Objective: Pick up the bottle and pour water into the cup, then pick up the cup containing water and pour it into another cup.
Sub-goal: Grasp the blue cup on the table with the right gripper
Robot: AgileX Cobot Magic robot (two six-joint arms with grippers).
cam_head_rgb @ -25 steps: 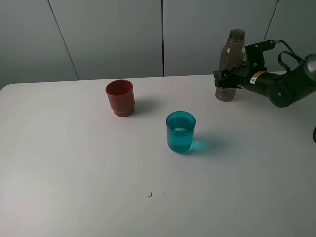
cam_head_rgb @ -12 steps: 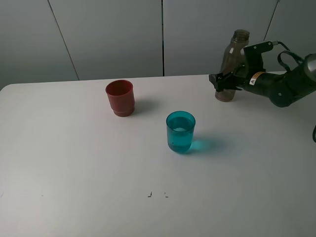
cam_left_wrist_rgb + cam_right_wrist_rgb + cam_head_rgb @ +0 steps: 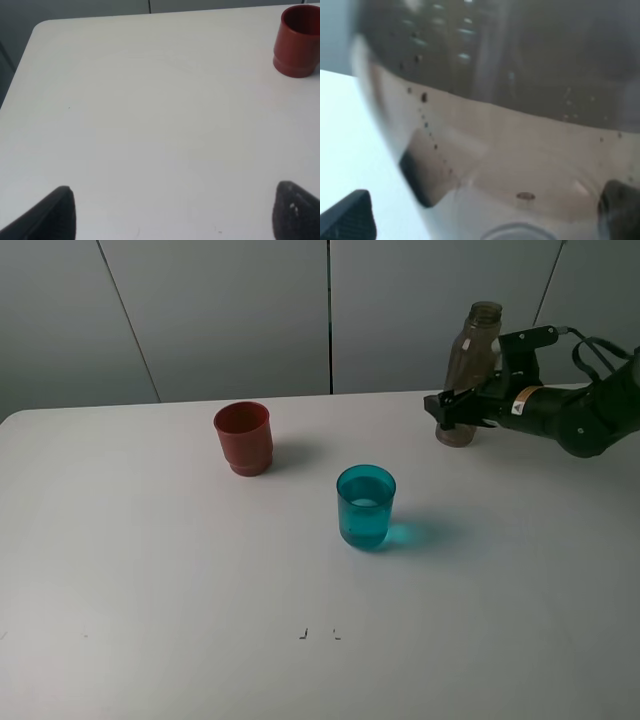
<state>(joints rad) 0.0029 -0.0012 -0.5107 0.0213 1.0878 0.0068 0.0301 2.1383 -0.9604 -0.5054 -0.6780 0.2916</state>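
The smoky grey-brown bottle (image 3: 470, 355) stands uncapped at the back right of the white table (image 3: 150, 570), leaning slightly. My right gripper (image 3: 452, 408) is at its lower part, open, its fingers spread wide on either side. In the right wrist view the bottle (image 3: 510, 100) fills the picture, and white table shows between it and one fingertip (image 3: 347, 217). The teal cup (image 3: 366, 505) stands mid-table with water in it. The red cup (image 3: 243, 437) is at the back left, also in the left wrist view (image 3: 299, 40). My left gripper (image 3: 175, 212) is open over bare table.
A grey panelled wall (image 3: 230, 310) rises just behind the table's far edge, close behind the bottle. Two small dark marks (image 3: 318, 634) lie on the table near the front. The table's rounded far left corner (image 3: 42, 27) shows in the left wrist view.
My right gripper has opened off the bottle and shifted a little. The bottle's top has moved slightly right, leaving it leaning. Both cups are where they were.
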